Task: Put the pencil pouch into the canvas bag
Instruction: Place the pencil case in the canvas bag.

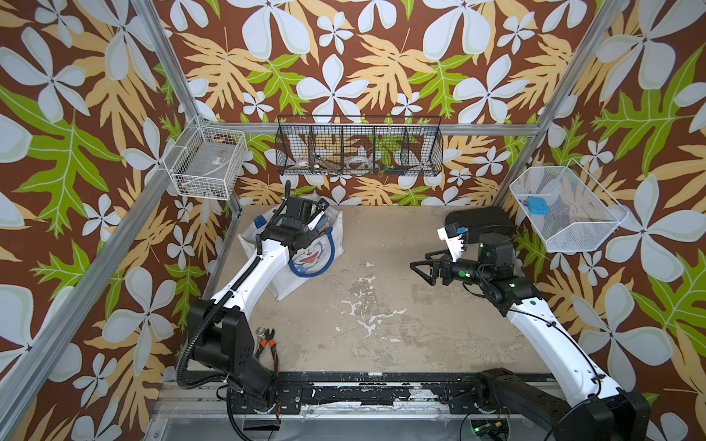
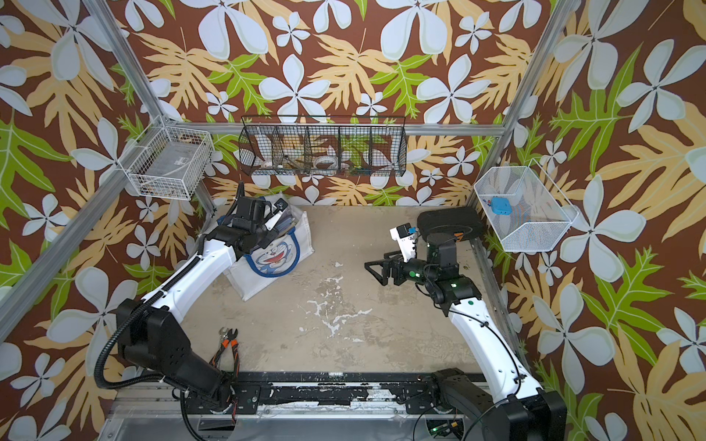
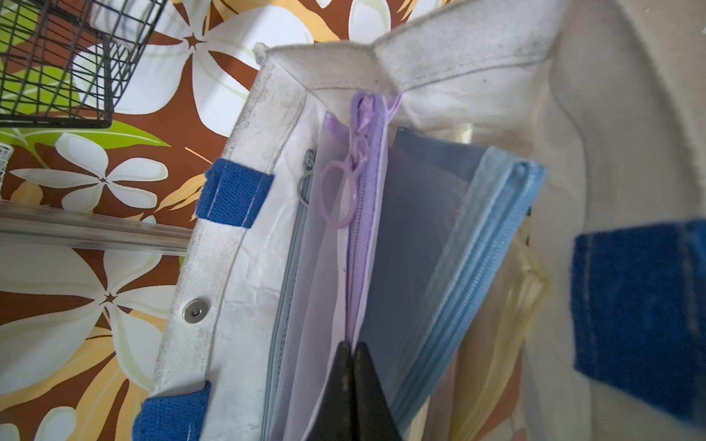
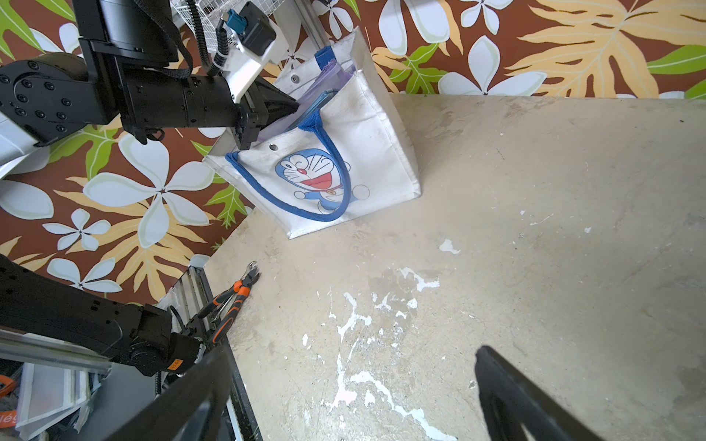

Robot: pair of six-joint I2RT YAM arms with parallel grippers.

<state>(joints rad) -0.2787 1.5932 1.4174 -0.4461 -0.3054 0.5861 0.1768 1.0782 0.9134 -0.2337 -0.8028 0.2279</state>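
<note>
Worn beige surface (image 1: 382, 343) walled in on three sides by flowered brown wallpaper (image 1: 344, 57), with the white canvas bag with blue handles and a cartoon cat face (image 1: 305, 263) standing in its far left corner.

The left jaws are pinched shut on the zip edge of the lilac translucent pencil pouch (image 3: 361, 267), which sits upright inside the bag beside a blue-zipped pouch (image 3: 477, 267). The right jaws stand wide and hold nothing, above the right side of the surface. The stretch between them lies open. At the edges are a black hard case (image 1: 477, 219) in the far right corner, orange-handled pliers (image 1: 267, 341) near the front left and a black rail (image 1: 363, 393) along the front. A black wire basket (image 1: 359, 152) hangs on the back wall, and white wire baskets (image 1: 206, 164) (image 1: 565, 210) overhang both sides.
</note>
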